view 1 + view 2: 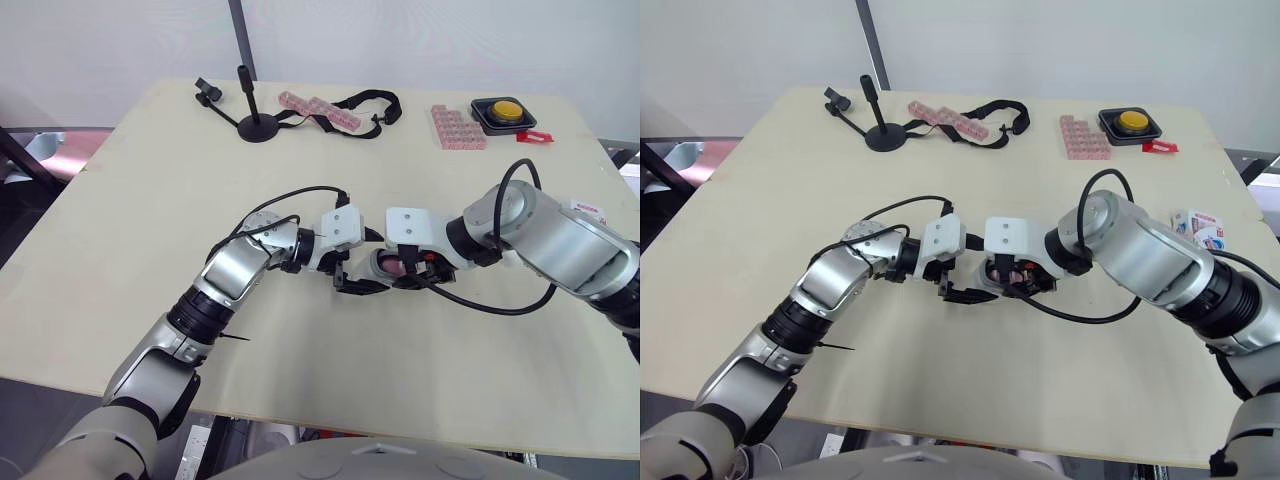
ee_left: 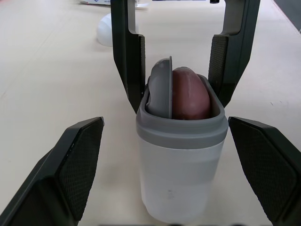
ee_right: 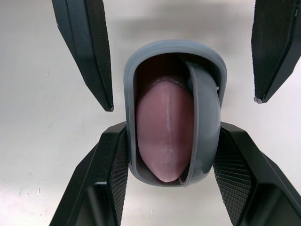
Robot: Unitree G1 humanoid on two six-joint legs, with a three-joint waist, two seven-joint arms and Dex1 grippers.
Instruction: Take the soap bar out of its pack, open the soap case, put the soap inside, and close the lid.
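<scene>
When this moment was caught, your two arms pointed at each other over the middle of the pale table (image 1: 150, 180), just below the centre of the head view. Your right claw (image 3: 171, 132) was clamped on the soap case (image 2: 178, 179), with one black finger pressed to each long side just under the grey rim. The case's mouth faced your right wrist. Your left claw (image 2: 164, 120) was spread wide, with a finger on either side of the case's clear body, touching neither side. The soap (image 2: 190, 94), a dull pink oval bar, sat inside the case, its rounded end about level with the rim. The grey lid (image 2: 160, 89) stood on edge beside the bar, partly tucked into the mouth, so the case was not closed. The pack (image 1: 1197, 226) lay near the right edge of the head view, well apart from both claws. Whether the case touched the table could not be told.

Judging from this, the bar was out of its pack and in the case, and closing the lid was the step left. To do it well, you would have wanted a firm, steady right claw, since it alone held the case. One left finger could then catch the lid's free edge, swing it flat over the mouth and press until it seated all round the rim. If the bar stood too high, it probably needed pushing deeper first. Squeezing the thin-looking body might have flexed the rim.
</scene>
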